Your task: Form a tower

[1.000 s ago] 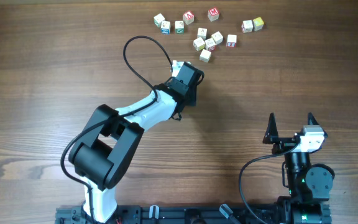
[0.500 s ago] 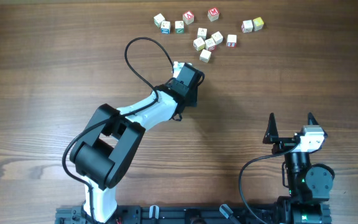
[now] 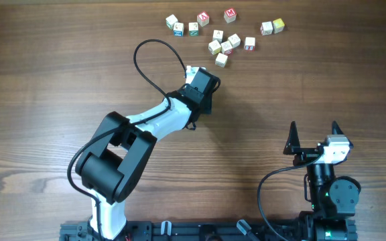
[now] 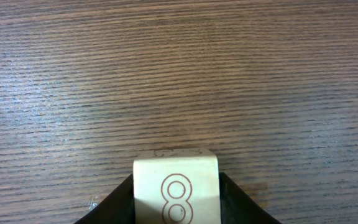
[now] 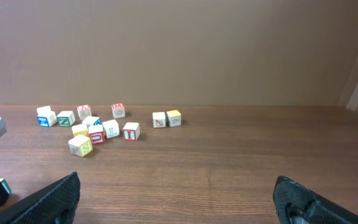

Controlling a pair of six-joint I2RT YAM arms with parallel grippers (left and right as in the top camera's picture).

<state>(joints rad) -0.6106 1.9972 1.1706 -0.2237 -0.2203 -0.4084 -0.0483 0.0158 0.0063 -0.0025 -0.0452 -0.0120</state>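
Squarely between the left jaws, clamped on both sides, a cream cube (image 4: 176, 186) marked 8; right jaws wide apart.

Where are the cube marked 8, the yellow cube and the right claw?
cube marked 8 (image 4: 176, 186): left wrist view, its printed face.
yellow cube (image 3: 278, 25): overhead view, its top face.
right claw (image 3: 313, 124): overhead view, midway between its fingertips.

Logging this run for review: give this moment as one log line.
left gripper shut on 8 cube | right gripper open, empty | loose cubes unstacked, apart from left gripper
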